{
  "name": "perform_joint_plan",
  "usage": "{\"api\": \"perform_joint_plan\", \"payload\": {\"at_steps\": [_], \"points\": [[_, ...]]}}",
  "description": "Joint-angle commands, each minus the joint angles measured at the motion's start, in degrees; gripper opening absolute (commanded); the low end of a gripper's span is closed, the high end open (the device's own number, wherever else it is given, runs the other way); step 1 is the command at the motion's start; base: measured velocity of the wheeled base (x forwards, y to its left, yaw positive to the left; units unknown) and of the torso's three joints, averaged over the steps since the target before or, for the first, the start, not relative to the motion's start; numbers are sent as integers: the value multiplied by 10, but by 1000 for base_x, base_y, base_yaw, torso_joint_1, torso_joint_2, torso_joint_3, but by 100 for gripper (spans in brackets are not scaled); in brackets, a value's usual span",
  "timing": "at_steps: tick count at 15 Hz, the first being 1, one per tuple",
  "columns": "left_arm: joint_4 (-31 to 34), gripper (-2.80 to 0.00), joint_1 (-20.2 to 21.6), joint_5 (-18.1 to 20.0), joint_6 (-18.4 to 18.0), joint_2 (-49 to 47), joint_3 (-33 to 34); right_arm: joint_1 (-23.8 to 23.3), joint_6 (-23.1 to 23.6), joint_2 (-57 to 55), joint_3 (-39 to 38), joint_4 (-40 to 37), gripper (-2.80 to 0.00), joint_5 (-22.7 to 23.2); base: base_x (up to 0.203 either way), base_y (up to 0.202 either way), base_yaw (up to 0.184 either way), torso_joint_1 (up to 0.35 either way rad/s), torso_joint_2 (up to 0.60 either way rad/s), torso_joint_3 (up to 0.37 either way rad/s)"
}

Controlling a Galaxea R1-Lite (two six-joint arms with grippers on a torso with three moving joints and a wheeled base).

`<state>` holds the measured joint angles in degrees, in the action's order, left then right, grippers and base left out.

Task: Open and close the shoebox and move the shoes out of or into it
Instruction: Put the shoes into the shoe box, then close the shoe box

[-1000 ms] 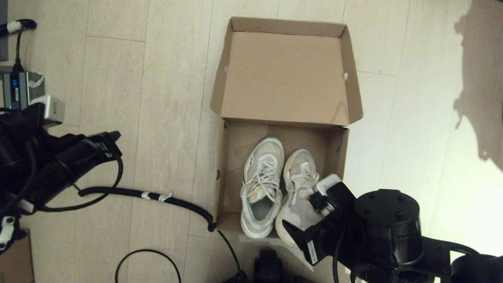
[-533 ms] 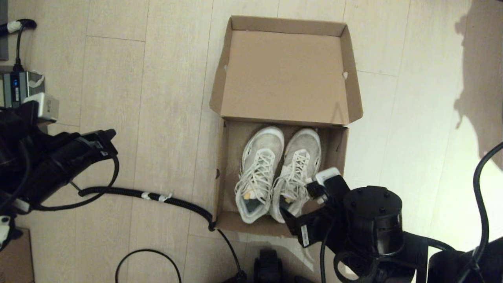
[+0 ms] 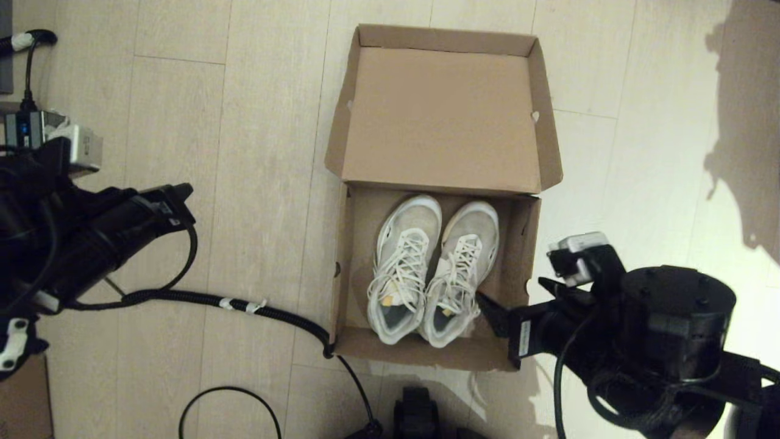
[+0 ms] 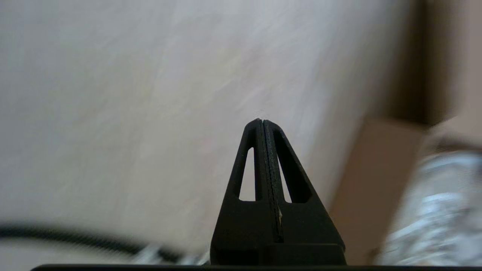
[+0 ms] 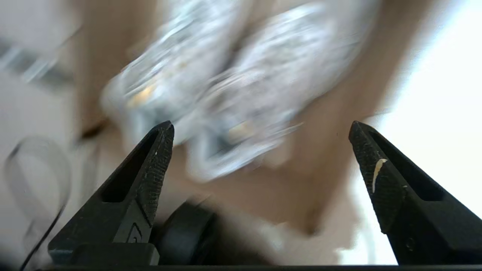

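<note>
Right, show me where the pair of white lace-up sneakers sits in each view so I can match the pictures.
Head view: the white mesh lace-up sneakers lie side by side inside the open brown cardboard shoebox, centre frame.
Left wrist view: a blurred white patch at the right edge, past the shut left hand.
Right wrist view: blurred, upper centre, beyond the open right hand.
Shared landmark: the shoebox's brown cardboard wall beside the sneakers.
</note>
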<state>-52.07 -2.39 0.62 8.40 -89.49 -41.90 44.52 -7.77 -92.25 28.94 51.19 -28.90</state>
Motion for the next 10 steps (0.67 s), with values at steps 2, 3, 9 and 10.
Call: {"api": "perform_joint_plan", "payload": {"at_steps": [2, 3, 9, 10], "points": [[0, -280, -44, 3, 46, -20, -58, -82, -1, 54, 17, 1, 0, -5, 0, 0, 0, 0, 0, 0], [3, -280, -63, 2, 66, -25, -81, -106, -1, 80, 26, -4, 0, -5, 0, 0, 0, 0, 0, 0], [19, -280, -115, 2, 116, -93, -155, -239, -23, 139, 87, -132, -280, 23, 0, 0, 0, 0, 0, 0], [18, -280, -117, 2, 156, -108, -178, -253, -42, 107, 99, -134, -280, 38, 0, 0, 0, 0, 0, 0]]}}
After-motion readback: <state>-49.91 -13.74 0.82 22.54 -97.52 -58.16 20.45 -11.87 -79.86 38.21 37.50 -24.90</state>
